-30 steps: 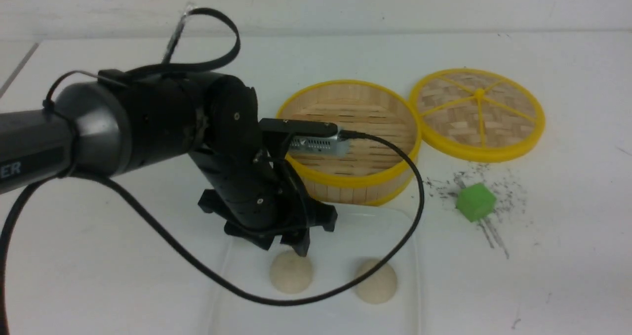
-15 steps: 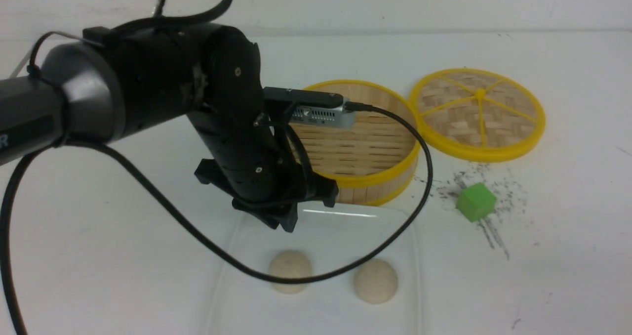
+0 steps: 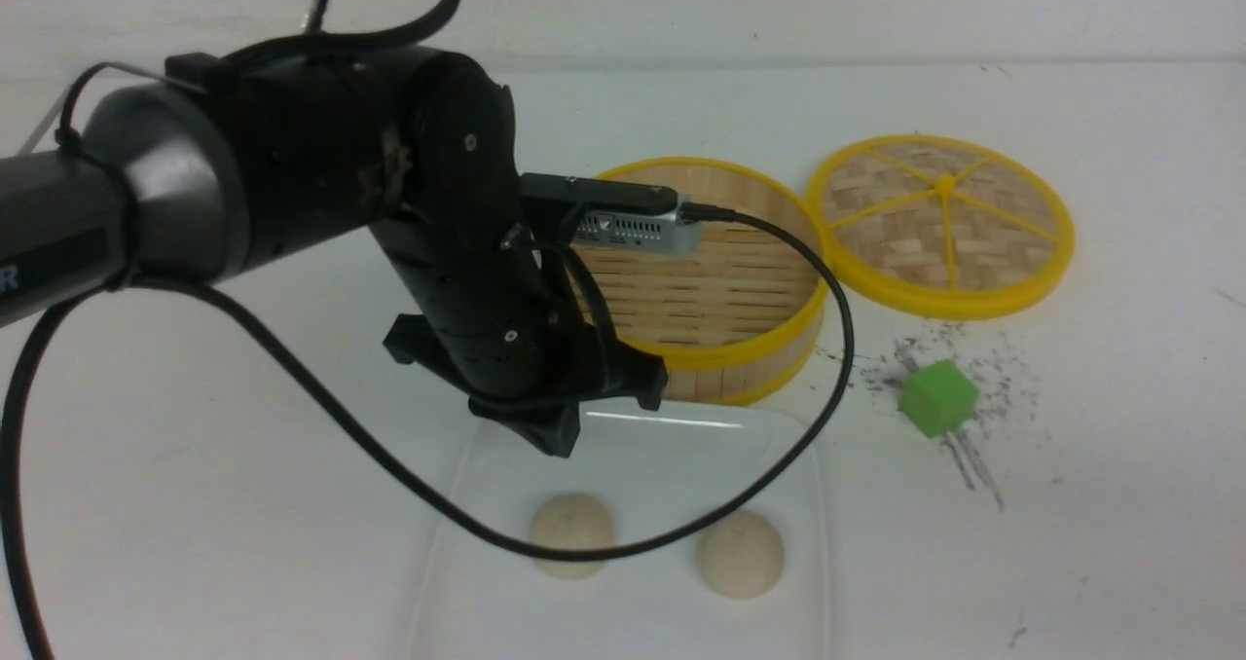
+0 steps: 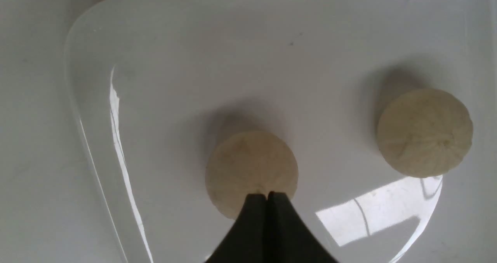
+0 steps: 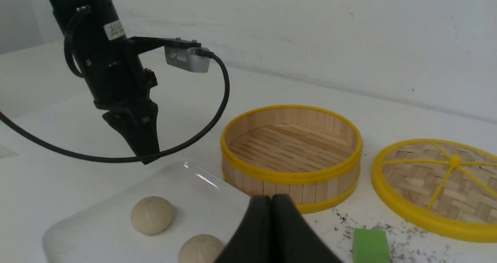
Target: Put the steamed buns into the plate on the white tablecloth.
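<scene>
My left claw (image 3: 557, 438) hangs pinched shut and empty over the plate's (image 3: 662, 458) far rim, with open desk (image 3: 195, 504) to its left. My right claw (image 5: 271, 201) is closed too, holding nothing. The steamer (image 3: 725, 290) stands just behind the plate, with the lid (image 3: 942, 222) and cube (image 3: 937, 397) off right. My cable (image 3: 851, 348) loops before the left bun (image 3: 572, 533) and right bun (image 3: 742, 555), pale domes lying apart in the plate.

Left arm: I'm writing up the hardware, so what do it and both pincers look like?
The left arm is glossy black with a rounded cylindrical housing and a small white label. A silver-grey camera module sits on a black bracket, with a thick black cable looping from it. The left pincer and right pincer are black, tapered wedges.
</scene>
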